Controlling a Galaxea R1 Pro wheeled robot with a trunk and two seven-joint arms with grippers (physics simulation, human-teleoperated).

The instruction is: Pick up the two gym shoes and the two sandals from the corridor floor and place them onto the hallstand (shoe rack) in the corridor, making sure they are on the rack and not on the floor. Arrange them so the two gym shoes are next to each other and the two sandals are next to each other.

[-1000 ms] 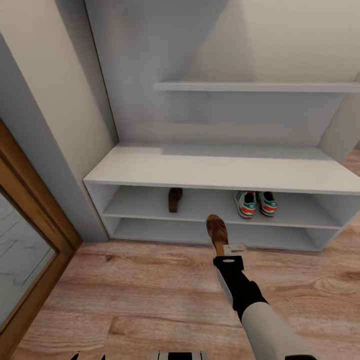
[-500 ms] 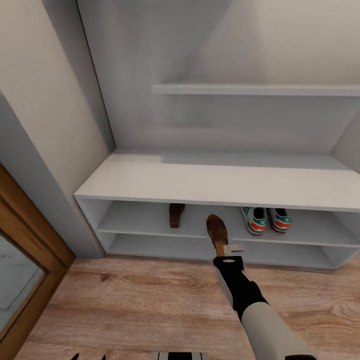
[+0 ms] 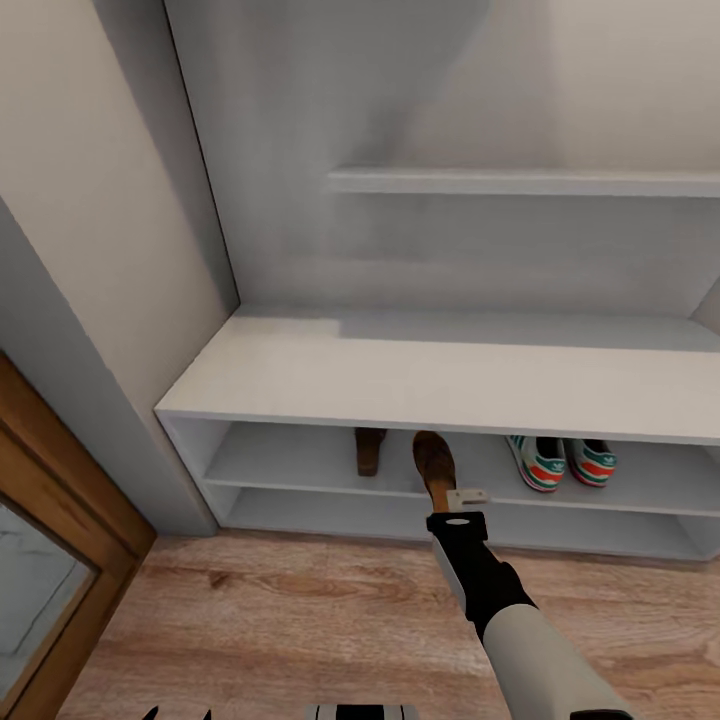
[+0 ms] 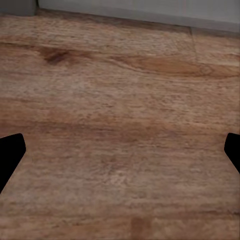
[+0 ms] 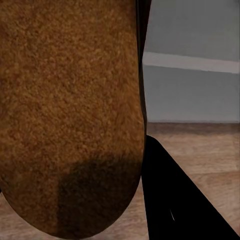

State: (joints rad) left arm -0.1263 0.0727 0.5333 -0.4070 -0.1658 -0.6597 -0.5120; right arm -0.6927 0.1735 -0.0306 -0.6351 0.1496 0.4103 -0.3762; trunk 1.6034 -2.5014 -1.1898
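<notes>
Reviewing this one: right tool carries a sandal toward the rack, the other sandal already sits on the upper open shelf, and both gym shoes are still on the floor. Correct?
Not quite: the gym shoes are not on the floor. The head view shows them side by side on the hallstand's upper open shelf, right of the shelved sandal. The rest holds: the right tool carries the second sandal toward the rack.

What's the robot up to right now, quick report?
Right gripper holding second sandal at the rack's upper shelf. Left gripper open over floor. First sandal, sneakers shelved. Nothing blocking.
</notes>
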